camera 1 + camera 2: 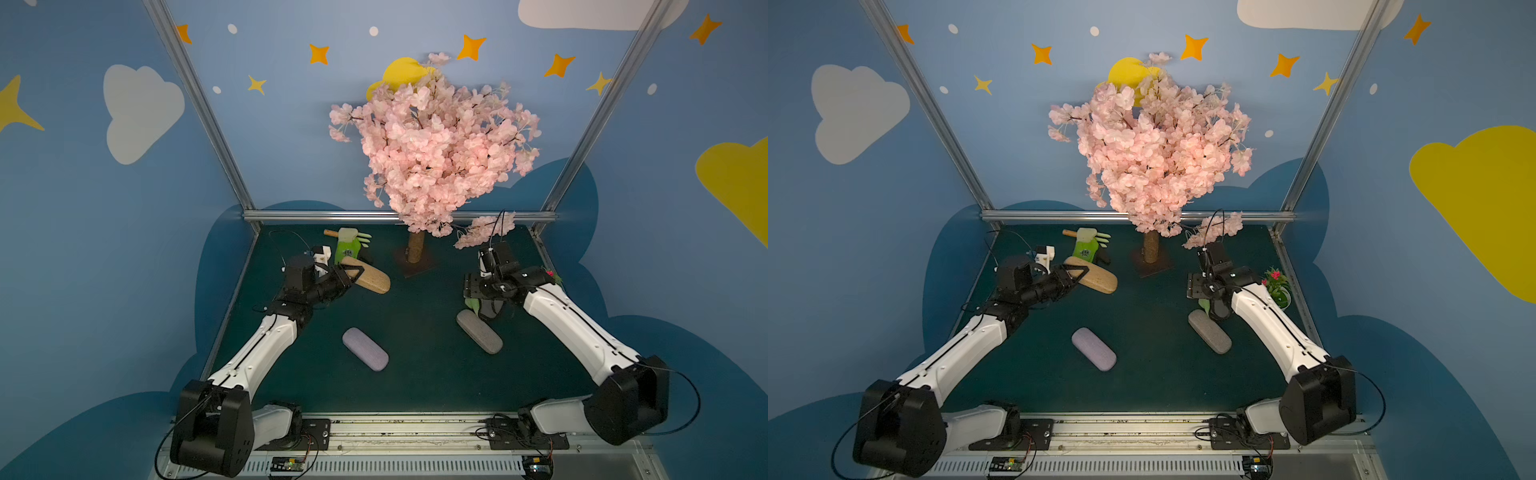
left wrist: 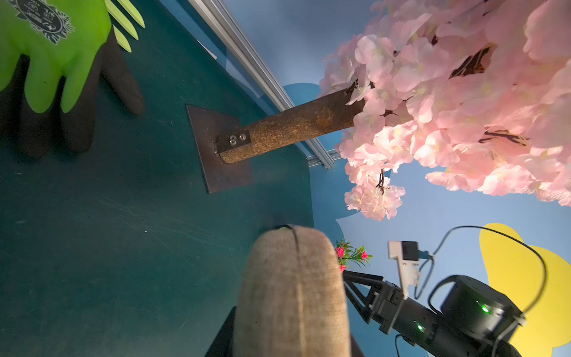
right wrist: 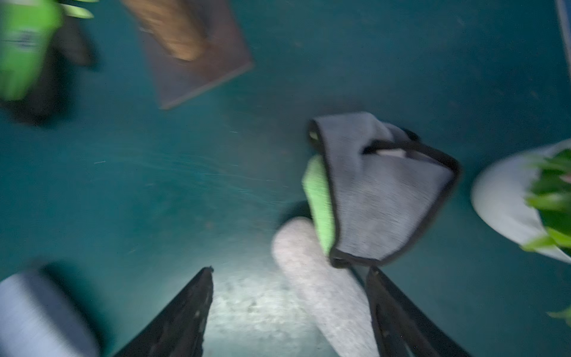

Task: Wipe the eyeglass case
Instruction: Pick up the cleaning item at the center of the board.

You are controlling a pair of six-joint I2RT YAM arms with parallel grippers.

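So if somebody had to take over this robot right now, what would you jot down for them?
The left gripper has its fingers shut on the tan eyeglass case, near the green glove.
The right gripper hangs with fingers open and empty, right by the cloth.
The cloth lies crumpled on the table, overlapping one end of the grey case. The lilac case lies free mid-table.
Done: tan case grasped.
Left: pick up the cloth and wipe the held case.
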